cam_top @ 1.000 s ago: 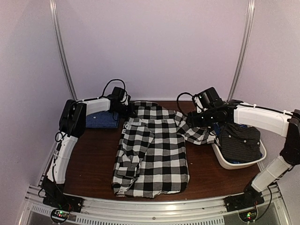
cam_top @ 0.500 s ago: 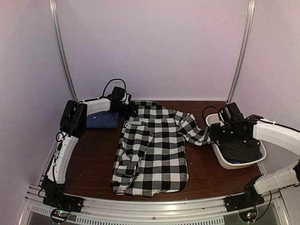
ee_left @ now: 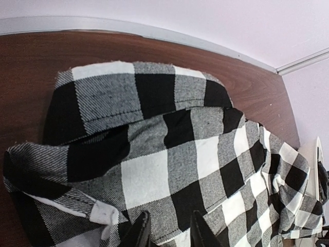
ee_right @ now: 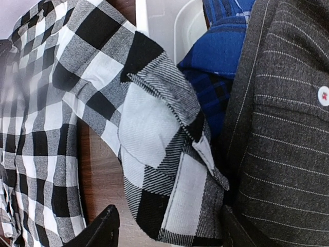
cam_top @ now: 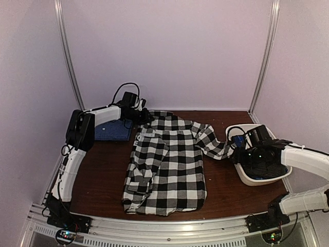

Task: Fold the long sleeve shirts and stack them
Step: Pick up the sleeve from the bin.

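Your checked shirt lies flat on the table, hem nearest you. It is soft, limp cloth that will likely sag, so pinch seamed edges. The right gripper, jaws wide apart, straddles the cuff by the basket. Farther back, the left gripper, jaws slightly apart, hovers at the collar.

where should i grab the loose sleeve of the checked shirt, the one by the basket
Grip the cuff at the free end, coming down from above on the basket side. The sleeve of the checked shirt trails out to the right and ends beside the basket, so the cuff is its most exposed edge and likely pinches cleanly. The right claw hangs open over it.
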`<state>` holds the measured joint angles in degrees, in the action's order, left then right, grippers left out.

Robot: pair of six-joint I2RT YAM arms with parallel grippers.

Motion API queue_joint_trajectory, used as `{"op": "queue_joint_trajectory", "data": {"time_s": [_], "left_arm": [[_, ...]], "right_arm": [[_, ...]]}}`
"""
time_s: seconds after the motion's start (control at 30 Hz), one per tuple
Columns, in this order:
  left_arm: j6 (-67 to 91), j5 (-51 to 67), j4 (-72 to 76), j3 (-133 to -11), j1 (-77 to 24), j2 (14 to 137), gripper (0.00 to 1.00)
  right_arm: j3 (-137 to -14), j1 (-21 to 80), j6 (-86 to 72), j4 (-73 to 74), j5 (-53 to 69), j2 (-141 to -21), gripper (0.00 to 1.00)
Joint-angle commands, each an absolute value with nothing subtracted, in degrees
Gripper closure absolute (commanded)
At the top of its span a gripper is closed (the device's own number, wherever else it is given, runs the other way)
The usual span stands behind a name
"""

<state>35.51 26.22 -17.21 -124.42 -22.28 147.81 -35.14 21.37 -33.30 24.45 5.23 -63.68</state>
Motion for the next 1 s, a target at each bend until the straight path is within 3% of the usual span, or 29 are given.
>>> {"op": "queue_joint_trajectory", "data": {"time_s": [0.0,0.43,0.97], "left_arm": [[35.9,28.2,-14.5,-126.3,-22.0,144.1,0.72],[35.9,29.5,-14.5,-124.4,-22.0,139.6,0.72],[35.6,31.5,-13.9,-116.5,-22.4,132.9,0.72]], "right_arm": [[-33.5,20.0,-36.2,18.0,8.6,-63.2,0.35],[-35.2,19.8,-36.4,15.4,4.6,-63.4,0.51],[-40.7,19.8,-32.4,16.6,-1.7,-65.6,0.96]]}}
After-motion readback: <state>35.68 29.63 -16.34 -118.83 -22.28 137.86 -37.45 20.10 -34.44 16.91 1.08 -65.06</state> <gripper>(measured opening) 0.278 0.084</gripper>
